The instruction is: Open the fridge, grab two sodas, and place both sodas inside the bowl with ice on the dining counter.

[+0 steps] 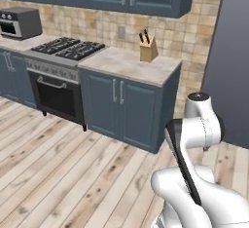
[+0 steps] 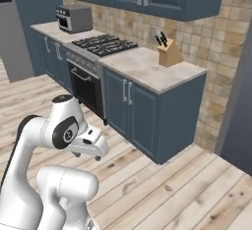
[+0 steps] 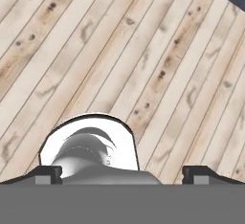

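Observation:
My gripper points down at the pale wooden floor, and its fingertips stand far apart with nothing between them, so it is open. In the right base view the gripper hangs from the folded white arm, low in front of the base. A tall grey fridge with a black dispenser panel stands at the far left edge of that view, and its doors look closed. The two sodas, the bowl with ice and the dining counter are out of view.
Ahead runs the back counter over dark blue cabinets, with a stove, an oven below it, a knife block and a toaster oven. A dark grey tall panel stands at the right. Wooden floor lies in front.

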{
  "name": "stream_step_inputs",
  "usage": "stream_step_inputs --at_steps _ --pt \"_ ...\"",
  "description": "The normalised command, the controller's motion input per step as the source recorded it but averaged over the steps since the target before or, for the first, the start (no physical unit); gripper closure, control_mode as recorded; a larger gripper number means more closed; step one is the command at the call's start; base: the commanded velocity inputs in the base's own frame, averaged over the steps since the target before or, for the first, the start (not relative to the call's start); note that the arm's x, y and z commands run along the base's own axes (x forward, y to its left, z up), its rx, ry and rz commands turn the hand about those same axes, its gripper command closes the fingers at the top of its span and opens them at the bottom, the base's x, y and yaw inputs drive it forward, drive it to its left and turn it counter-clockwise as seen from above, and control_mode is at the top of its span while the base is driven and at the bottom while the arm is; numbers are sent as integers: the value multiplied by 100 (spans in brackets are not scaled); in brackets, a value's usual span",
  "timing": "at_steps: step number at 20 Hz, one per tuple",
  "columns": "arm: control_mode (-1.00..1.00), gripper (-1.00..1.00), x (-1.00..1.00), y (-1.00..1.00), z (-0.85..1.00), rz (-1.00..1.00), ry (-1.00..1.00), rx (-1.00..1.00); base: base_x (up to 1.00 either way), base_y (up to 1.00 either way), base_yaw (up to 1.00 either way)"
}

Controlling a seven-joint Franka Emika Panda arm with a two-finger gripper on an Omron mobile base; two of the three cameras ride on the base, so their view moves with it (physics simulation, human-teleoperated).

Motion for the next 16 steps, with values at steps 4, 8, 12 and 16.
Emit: stream_step_inputs --at_steps 4,8,12,16 --pt "100 -100 0 0 0 0 0 0 100 6 31" --pt "100 -100 0 0 0 0 0 0 95 16 34" --pt "100 -100 0 0 0 0 0 0 77 31 37" --pt "100 -100 0 0 0 0 0 0 71 40 37"
